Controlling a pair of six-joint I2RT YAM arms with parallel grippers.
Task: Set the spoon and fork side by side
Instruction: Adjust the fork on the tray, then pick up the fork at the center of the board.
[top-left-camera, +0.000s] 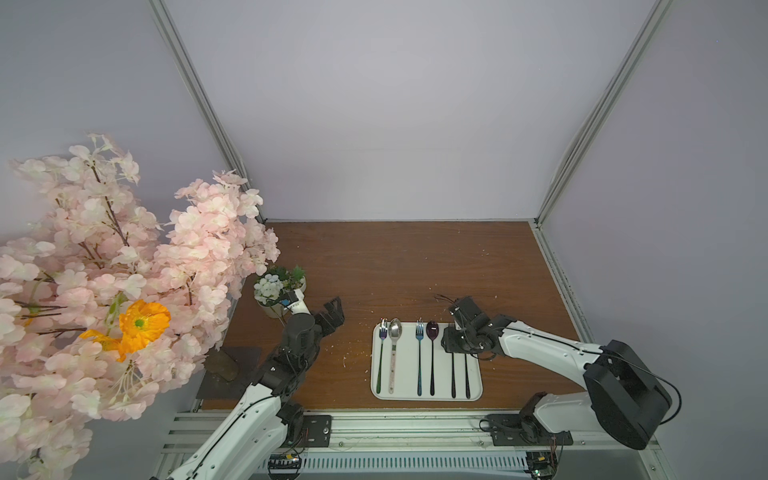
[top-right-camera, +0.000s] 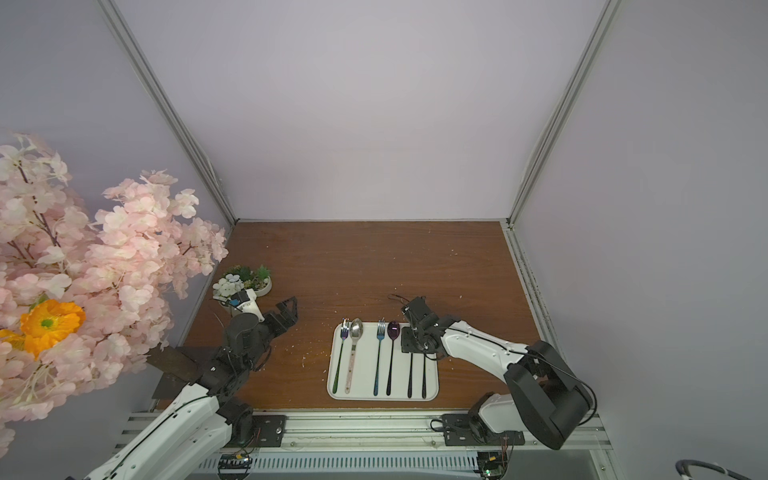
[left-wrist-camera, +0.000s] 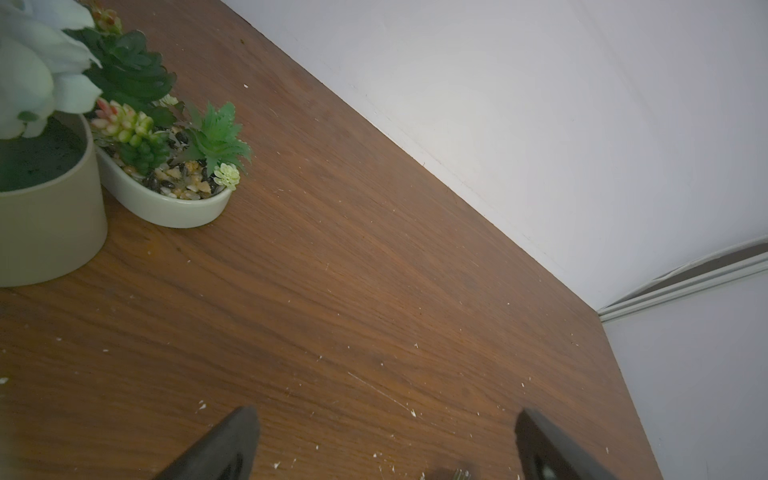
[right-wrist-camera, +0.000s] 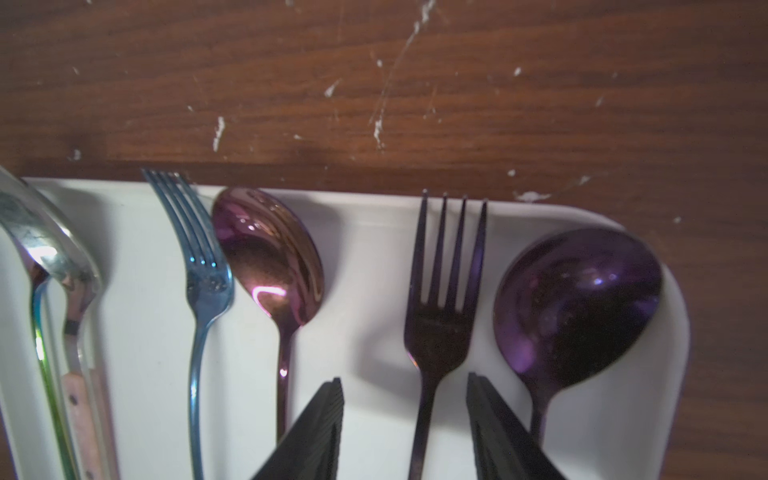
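Left gripper (top-left-camera: 333, 312): held well off the left side of the tray (top-left-camera: 405, 386), over the table (top-left-camera: 395, 266); the jaws are seen spread wide and nothing is held.
Left pair: a rainbow fork (top-left-camera: 382, 331) and a silver spoon (top-left-camera: 395, 329) are laid together by the tray's left rim.
Middle pair: a blue fork (right-wrist-camera: 203, 266) and a pink spoon (right-wrist-camera: 270, 257) are laid together at the tray's middle.
Dark fork (right-wrist-camera: 440, 324): laid flat on the tray's right part, with the tines at the far rim and the handle run straight toward the near rim.
Dark spoon (right-wrist-camera: 577, 299): laid just beside the dark fork, by the tray's right rim, with the bowl at the far rim; the two handles are seen parallel and apart.
Right gripper (right-wrist-camera: 404, 378): poised over the tray's right part. The jaws are parted at a middling width and the dark fork's handle is straddled. A gap is shown on each side, so nothing is gripped.
Deciding relation: the fork's long axis is crossed squarely by the jaw line, and the handle is found nearer the jaw on the dark spoon's side.
Nearer arm: the right one, by far.
Judgement: the pair is taken as set. A straight rise is called for, so that the handle is not nudged.
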